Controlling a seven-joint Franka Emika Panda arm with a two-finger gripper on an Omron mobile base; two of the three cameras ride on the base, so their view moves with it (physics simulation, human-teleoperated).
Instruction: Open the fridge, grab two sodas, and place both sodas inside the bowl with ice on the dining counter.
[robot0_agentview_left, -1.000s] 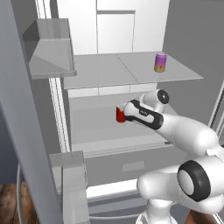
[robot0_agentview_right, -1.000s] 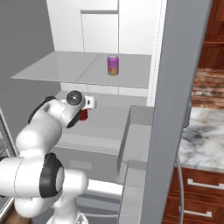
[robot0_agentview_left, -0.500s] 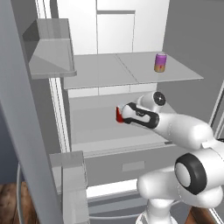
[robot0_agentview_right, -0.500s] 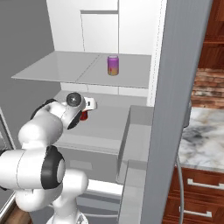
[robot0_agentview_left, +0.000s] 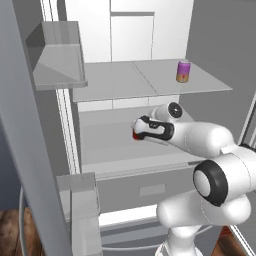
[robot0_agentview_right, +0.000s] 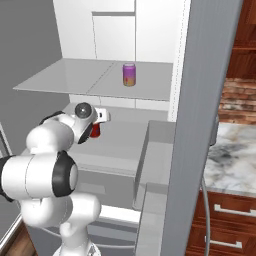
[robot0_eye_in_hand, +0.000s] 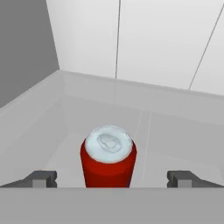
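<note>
The fridge (robot0_agentview_left: 120, 85) stands open, with white walls and grey shelves. A purple soda (robot0_agentview_left: 183, 71) (robot0_agentview_right: 129, 74) stands on the upper shelf. A red soda (robot0_eye_in_hand: 108, 162) (robot0_agentview_left: 135, 135) (robot0_agentview_right: 95, 131) stands upright on the shelf below. My gripper (robot0_eye_in_hand: 111, 178) (robot0_agentview_left: 138, 131) reaches into that lower shelf, open, with one fingertip (robot0_eye_in_hand: 41, 178) on each side of the red can and a gap to it on both sides. The bowl and the dining counter are out of view.
The left fridge door (robot0_agentview_left: 30, 150) with its bins (robot0_agentview_left: 60, 60) stands open close on the left. The right door (robot0_agentview_right: 200, 125) and its bin (robot0_agentview_right: 155, 150) stand open on the right. Beyond that door is a marble top (robot0_agentview_right: 235, 155) over wooden drawers.
The hand has edged slightly further into the lower shelf toward the red soda. The jaws stay wide and both cans stand where they were.
</note>
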